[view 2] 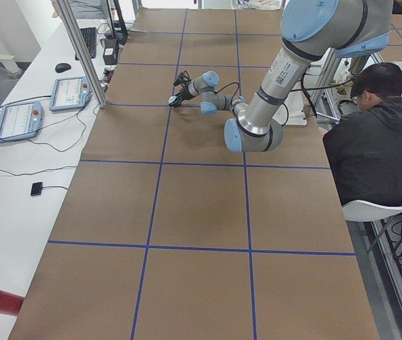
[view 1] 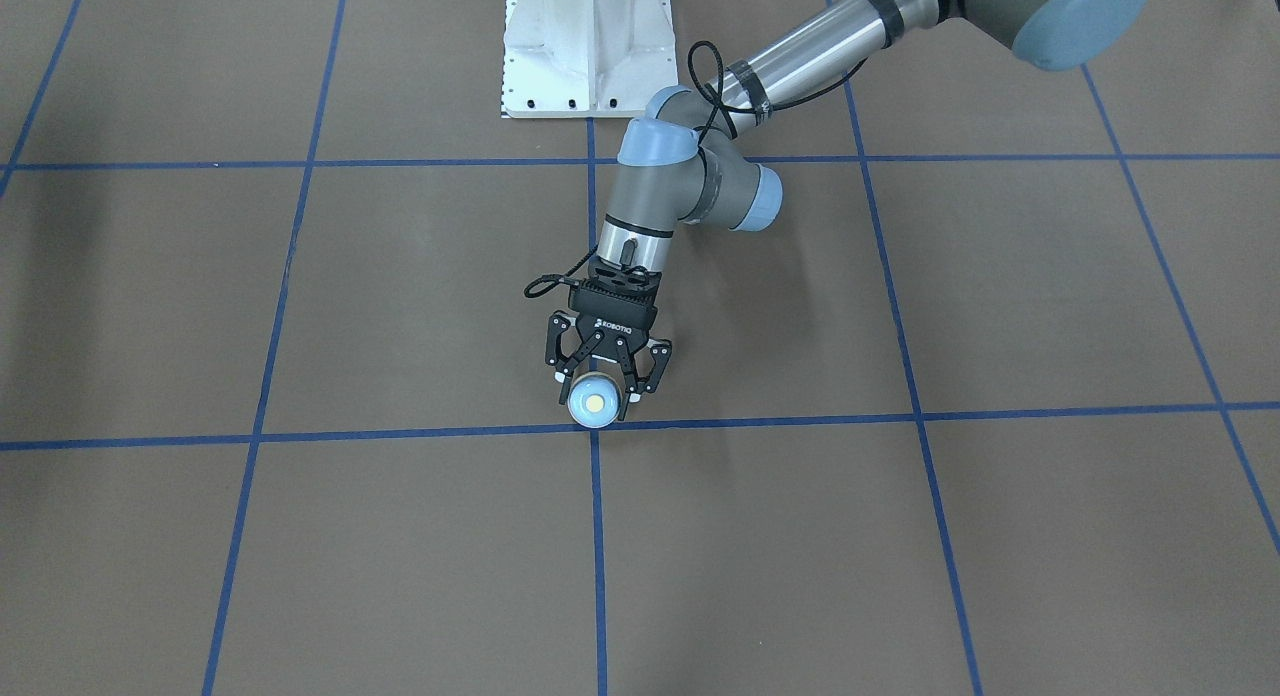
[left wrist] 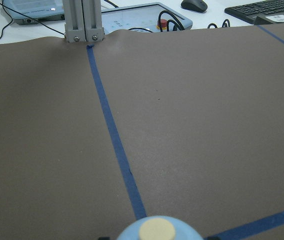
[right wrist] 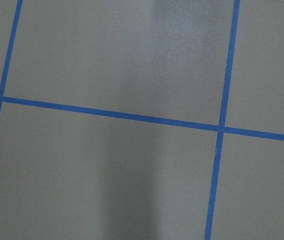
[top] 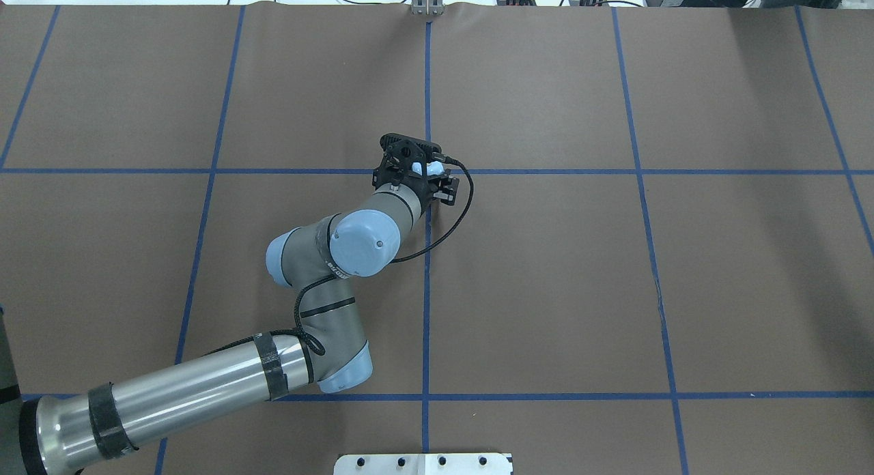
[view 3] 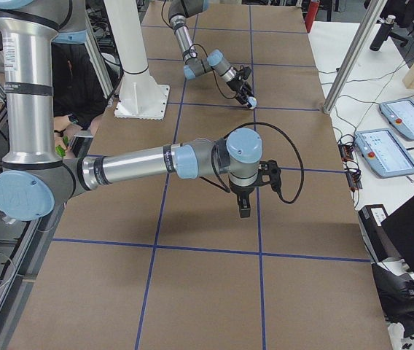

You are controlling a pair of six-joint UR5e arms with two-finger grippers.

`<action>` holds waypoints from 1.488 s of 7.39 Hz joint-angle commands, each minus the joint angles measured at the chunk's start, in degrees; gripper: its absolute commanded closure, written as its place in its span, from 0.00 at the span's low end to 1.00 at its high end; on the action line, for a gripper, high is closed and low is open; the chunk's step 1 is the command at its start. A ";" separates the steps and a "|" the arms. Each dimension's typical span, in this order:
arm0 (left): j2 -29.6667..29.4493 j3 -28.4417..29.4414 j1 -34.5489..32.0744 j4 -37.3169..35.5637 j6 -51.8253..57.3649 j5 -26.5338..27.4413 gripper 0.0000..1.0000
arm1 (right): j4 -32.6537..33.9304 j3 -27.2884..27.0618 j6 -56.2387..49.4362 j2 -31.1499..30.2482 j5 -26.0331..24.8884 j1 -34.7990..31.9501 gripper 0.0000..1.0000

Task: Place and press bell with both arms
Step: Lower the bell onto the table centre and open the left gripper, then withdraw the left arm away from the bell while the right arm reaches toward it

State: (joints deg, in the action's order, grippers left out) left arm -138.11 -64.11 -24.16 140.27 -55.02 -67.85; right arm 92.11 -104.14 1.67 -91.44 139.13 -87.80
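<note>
The front-facing view gives me the left pincer (view 1: 597,388) opening around the bell (view 1: 595,403), right at a crossing of blue tape lines (view 1: 760,421) mid-bench. Overhead, the left arm (top: 362,239) hides most of it. I can't tell whether it touches the bench (view 1: 1000,296). The bell is a light-blue dome with a round cream button. The right pincer (view 3: 245,209) shows only from the right side, pointing down, well apart from the bell, and wide open. An aluminium post (left wrist: 83,20) stands at the bench's far edge.

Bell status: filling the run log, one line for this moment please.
left gripper: opening around bell | bell: over tape crossing | right gripper: wide open, apart from bell
</note>
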 commanded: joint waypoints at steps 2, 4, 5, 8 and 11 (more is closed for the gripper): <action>-0.05 -0.31 0.17 0.00 -0.35 0.18 0.00 | 0.00 -0.10 0.00 0.03 0.00 0.00 0.01; -0.31 -1.54 -0.18 0.00 -0.35 -0.09 0.00 | 0.00 -0.36 0.00 0.12 0.09 0.00 0.01; -0.40 -2.59 -1.05 -0.35 0.08 -0.44 0.00 | 0.09 -0.45 0.00 0.47 0.09 0.00 0.01; -0.32 -4.87 -8.51 -9.19 0.61 -11.74 0.00 | 0.61 1.03 4.35 6.25 -0.70 3.58 0.01; 1.78 -10.57 -18.26 -23.50 5.86 -25.45 0.00 | 0.61 3.85 33.22 21.87 -6.93 19.19 0.01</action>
State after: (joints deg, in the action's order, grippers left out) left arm -137.48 -71.69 -38.52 123.74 -52.04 -88.11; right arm 92.66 -101.42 23.06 -76.10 134.76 -75.63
